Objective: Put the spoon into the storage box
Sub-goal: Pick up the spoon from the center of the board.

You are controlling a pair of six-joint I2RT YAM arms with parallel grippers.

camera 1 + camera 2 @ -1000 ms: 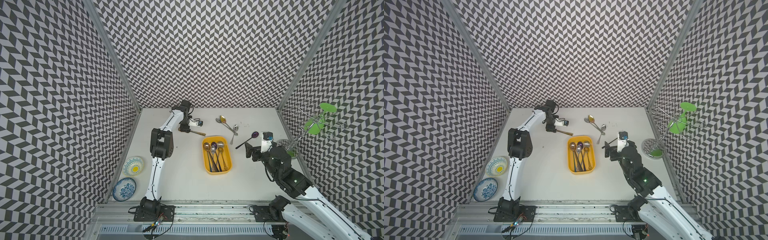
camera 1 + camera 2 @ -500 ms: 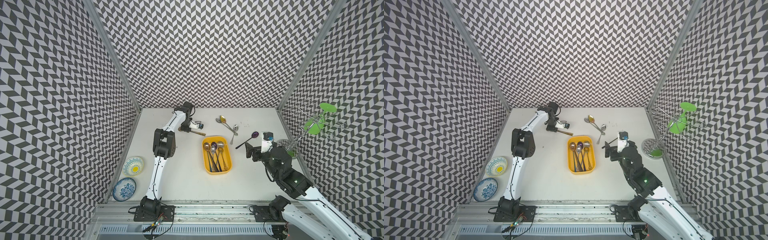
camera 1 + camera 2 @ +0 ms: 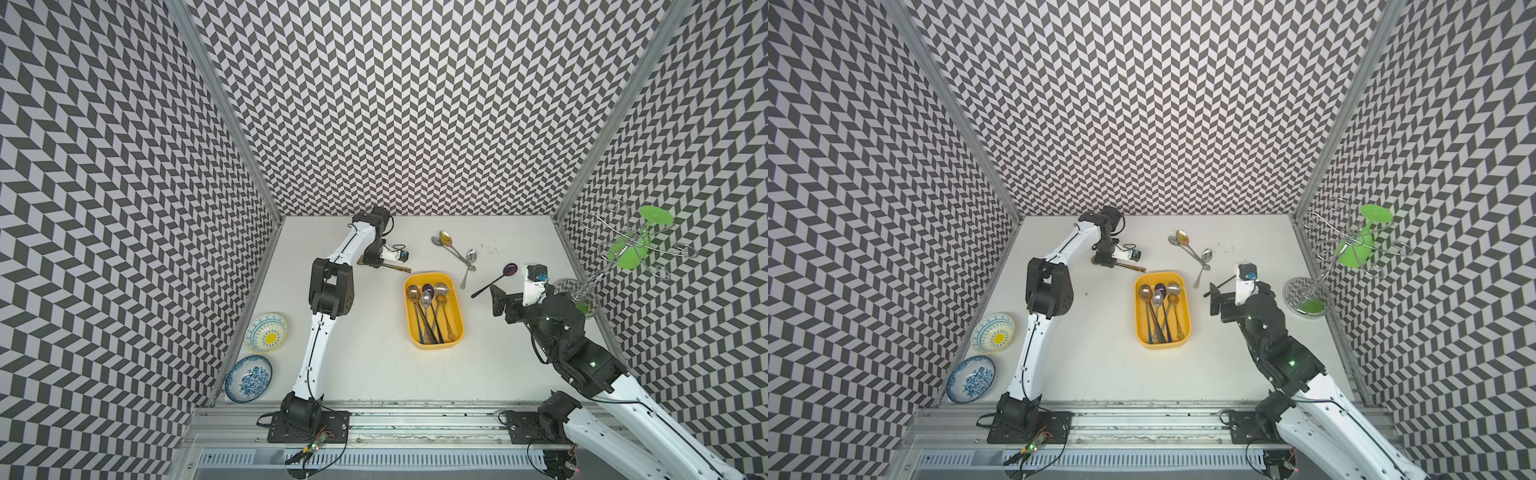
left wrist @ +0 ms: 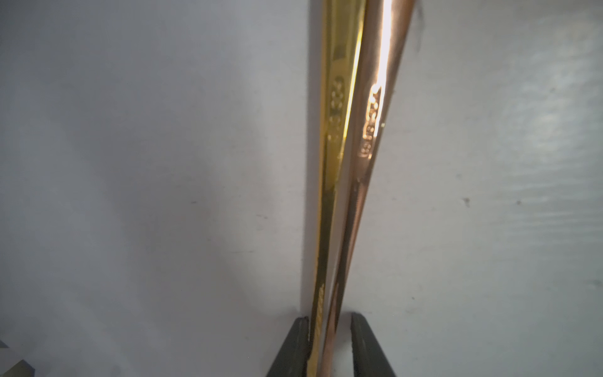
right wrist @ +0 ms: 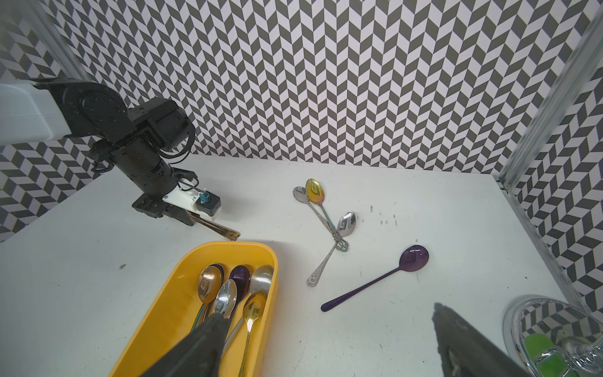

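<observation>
the left gripper (image 3: 371,261) sits low on the table (image 3: 374,353) near the back wall, its jaws drawn narrow about two handles lying side by side, a gold spoon (image 4: 328,196) and a copper spoon (image 4: 367,156). one finger meets the gold handle and a sliver of table shows by the other, so i cannot tell if the clamp is firm. the handle tips end just beside the far rim of the storage box (image 3: 408,324), which holds several spoons. the right gripper (image 3: 500,305) hangs spread wide beside a purple spoon (image 3: 492,284). bare table lies open in front of the box.
</observation>
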